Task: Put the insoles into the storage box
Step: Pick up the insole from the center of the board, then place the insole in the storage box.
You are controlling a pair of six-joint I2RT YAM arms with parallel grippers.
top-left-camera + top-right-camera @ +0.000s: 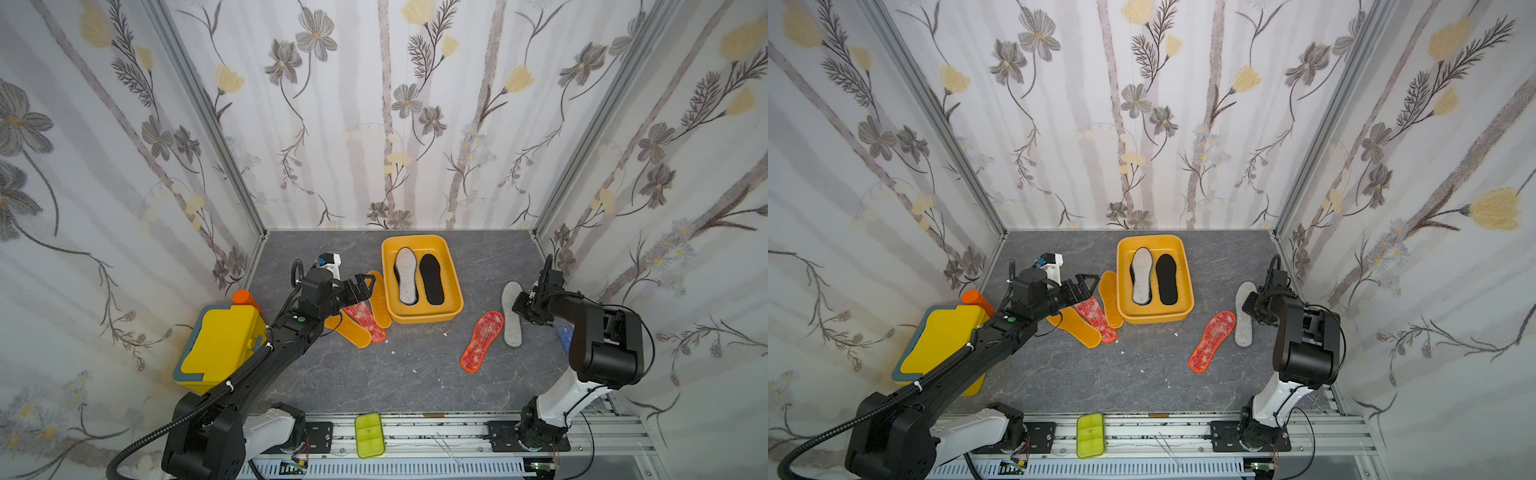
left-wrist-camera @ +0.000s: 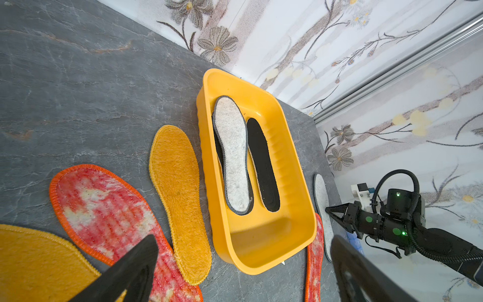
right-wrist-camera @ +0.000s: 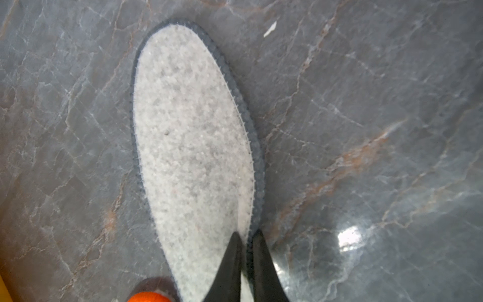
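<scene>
The storage box (image 2: 261, 245) looks like smooth, glossy plastic; the grey-white insole (image 3: 188, 136) fuzzy felt; the desk (image 3: 366, 104) polished, marble-like, with glare.

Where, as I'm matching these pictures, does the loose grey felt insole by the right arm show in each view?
Both top views: the grey felt insole lies right of the storage box.
Left wrist: a thin strip beyond the box's far wall.
Right wrist: fills the middle, right pincer shut on its rim.
Shared landmark: the storage box, plain in all but the right wrist view.
</scene>
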